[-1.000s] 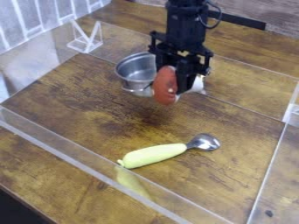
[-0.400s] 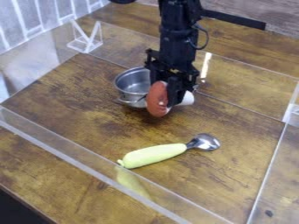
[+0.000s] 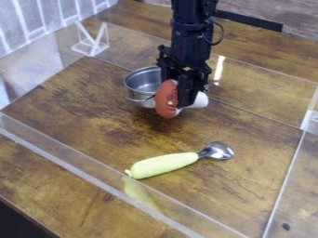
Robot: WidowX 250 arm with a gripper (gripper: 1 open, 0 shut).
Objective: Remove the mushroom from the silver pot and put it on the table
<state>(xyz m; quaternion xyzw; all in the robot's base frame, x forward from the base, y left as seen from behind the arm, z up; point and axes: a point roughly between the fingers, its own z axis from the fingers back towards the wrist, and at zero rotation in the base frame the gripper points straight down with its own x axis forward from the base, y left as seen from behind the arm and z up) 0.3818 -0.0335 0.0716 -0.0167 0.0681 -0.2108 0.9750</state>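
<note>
Beside silver pot (image 3: 144,84), jaws (image 3: 172,99) clamped on mushroom (image 3: 168,96), cap hanging just above table (image 3: 87,112).

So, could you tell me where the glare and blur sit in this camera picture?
Camera view: soft and low in detail overall; pale glare streaks the clear acrylic wall at left; the silver pot shows bright highlights; the gripper holding the mushroom is slightly smeared.

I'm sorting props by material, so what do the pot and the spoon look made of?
Pot: likely polished steel, with a shiny grey, reflective wall. Spoon: a bright metallic bowl, and a matte yellow-green handle that looks like plastic or rubber.
</note>
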